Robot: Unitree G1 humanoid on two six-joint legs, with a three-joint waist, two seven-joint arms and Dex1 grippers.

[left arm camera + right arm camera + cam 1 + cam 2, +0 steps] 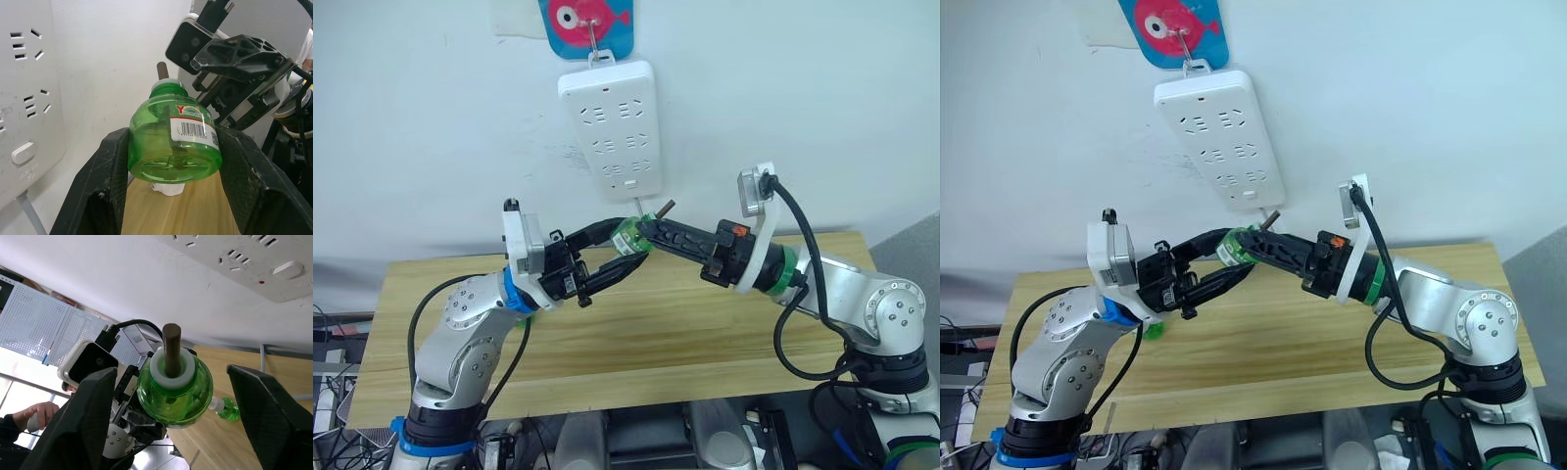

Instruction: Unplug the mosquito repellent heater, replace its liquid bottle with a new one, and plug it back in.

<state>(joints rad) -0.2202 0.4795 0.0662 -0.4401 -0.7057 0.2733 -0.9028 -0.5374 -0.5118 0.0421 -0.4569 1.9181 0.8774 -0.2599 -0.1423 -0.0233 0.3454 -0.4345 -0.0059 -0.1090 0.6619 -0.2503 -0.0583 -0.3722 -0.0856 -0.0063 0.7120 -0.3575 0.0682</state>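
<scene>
1. Left eye view gave me the wooden table (705, 333) running across the scene below both arms, against a white wall.
2. I saw the white power strip (612, 127) hanging tilted on that wall, above the spot where the 2 grippers met.
3. I had the left gripper (625, 247) raised over the table, its 2 black fingers (110, 181) pressed against opposite sides of the liquid bottle (173, 147), clamping it.
4. I read the right gripper (646, 235) as spread wide. In the right wrist view its fingers (93, 421) stood on either side of the bottle with a clear gap to it, holding nothing.
5. The bottle hung in the air just below the strip's lower end, its bare dark wick (171, 347) pointing toward the right arm.
6. I spotted the new one (226, 409), green with a white cap, standing on the table well below.
</scene>
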